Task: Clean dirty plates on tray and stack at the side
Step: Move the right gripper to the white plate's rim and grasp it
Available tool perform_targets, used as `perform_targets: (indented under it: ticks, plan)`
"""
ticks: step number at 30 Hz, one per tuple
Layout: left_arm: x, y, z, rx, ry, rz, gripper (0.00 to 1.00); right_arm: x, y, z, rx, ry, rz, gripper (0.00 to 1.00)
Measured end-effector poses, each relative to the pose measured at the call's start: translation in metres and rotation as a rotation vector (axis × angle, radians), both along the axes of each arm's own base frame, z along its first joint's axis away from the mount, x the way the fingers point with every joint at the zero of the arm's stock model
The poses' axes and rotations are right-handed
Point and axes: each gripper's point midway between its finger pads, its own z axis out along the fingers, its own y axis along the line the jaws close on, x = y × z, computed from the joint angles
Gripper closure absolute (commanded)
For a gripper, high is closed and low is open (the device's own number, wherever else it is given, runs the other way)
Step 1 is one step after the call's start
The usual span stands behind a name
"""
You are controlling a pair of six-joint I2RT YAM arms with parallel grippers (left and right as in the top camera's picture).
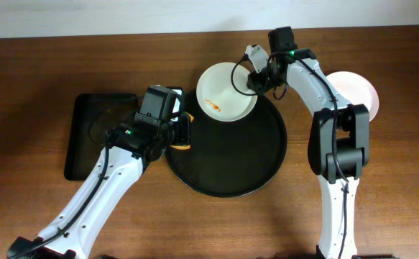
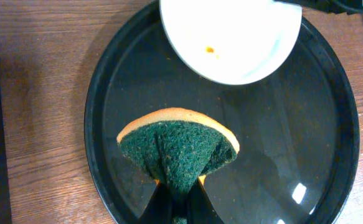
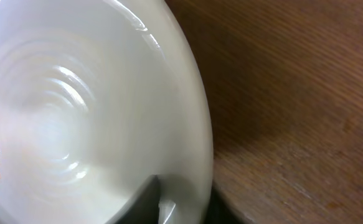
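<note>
A white plate with an orange smear is tilted over the far rim of the round black tray. My right gripper is shut on the plate's right rim. In the right wrist view the plate fills the left part of the frame, with its rim between the fingers. My left gripper is shut on a folded green and orange sponge over the tray's left part, short of the plate. A pale pink plate lies on the table at the right. A third plate is not visible.
A rectangular black tray lies left of the round tray, under my left arm. My right arm crosses in front of the pink plate. Bare wooden table surrounds the trays.
</note>
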Motion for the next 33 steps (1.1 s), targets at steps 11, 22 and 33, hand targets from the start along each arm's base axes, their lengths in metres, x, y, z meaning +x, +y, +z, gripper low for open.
perform_targets:
  ticks: [11,22,33]
  plan:
    - [-0.001,0.000,-0.001,0.002,0.003,0.000,1.00,-0.017,-0.007,0.037,-0.010,0.065,-0.078,0.96]
    - [-0.002,0.001,-0.002,-0.004,0.013,0.013,1.00,-0.088,-0.089,0.111,-0.321,0.204,-0.551,0.96]
    - [0.007,-0.009,-0.036,-0.016,0.059,0.042,1.00,-0.134,-0.083,0.110,-0.457,0.317,-0.742,0.96]
